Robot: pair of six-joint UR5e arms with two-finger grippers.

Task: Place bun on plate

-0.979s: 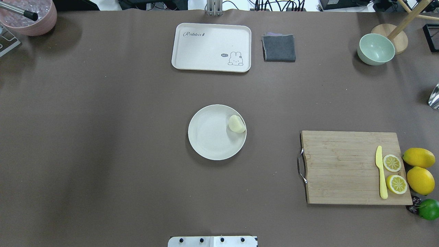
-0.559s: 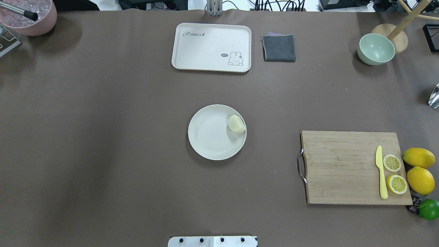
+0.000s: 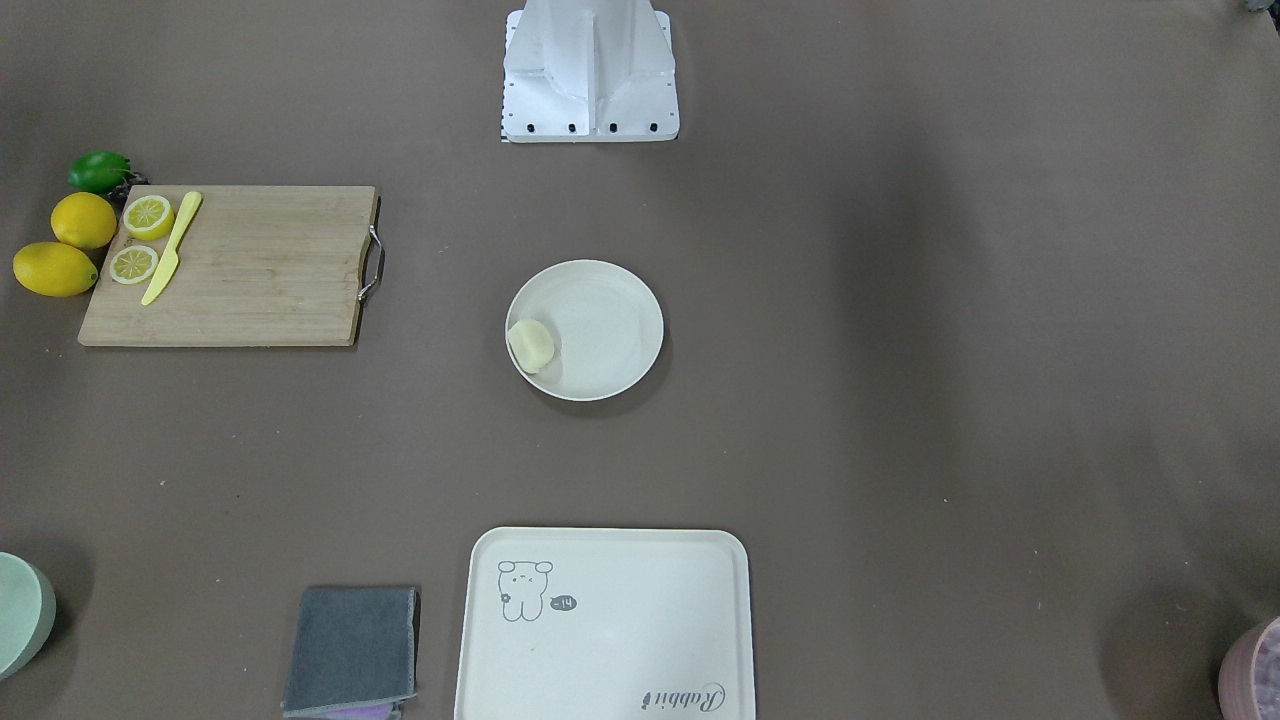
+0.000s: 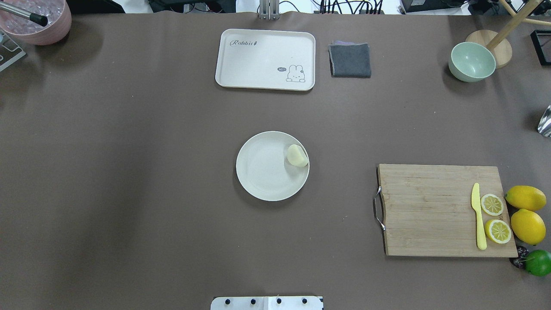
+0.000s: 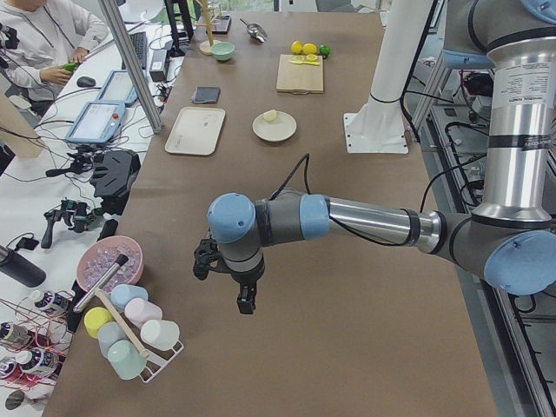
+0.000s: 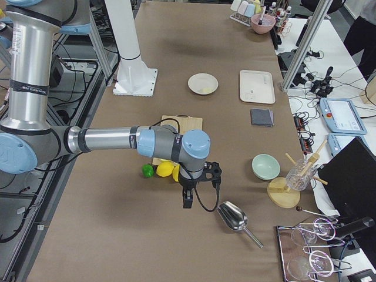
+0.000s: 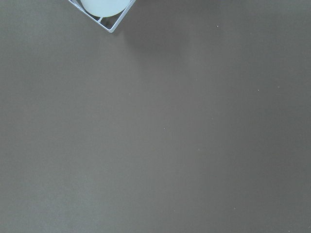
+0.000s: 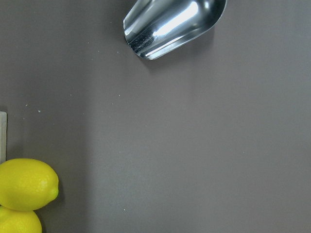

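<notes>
Left gripper [image 5: 244, 301]: hangs fingers-down over bare brown table [image 4: 129, 172] at the table's left end. It shows only in the side view, so its opening cannot be judged; nothing is seen in it. Nearest to it, on the side away from the robot, is a white wire cup rack [image 5: 130, 339]. One corner of the rack shows at the top edge of the left wrist view. Just past the rack stands a pink bowl [image 5: 109, 261].

Right gripper [image 6: 187, 198]: hangs fingers-down at the table's right end. Its opening likewise cannot be judged, and no load is seen. A metal scoop [image 6: 233, 216] lies on the table just beside it, on the side away from the robot. Two whole lemons [image 6: 167, 169] and a lime [image 6: 147, 170] lie near it on the robot's side. The cutting board [image 6: 182, 123] lies past them.

Well apart from both grippers, about midway between them, sits the plate [image 4: 262, 172]. The bun [image 4: 297, 155] lies inside the plate, against the rim on the side toward the right gripper.

Farther off, past the plate from the robot, are the cream tray [image 4: 265, 59], a folded grey cloth [image 4: 350, 60] and a pale green bowl [image 4: 472, 61].
</notes>
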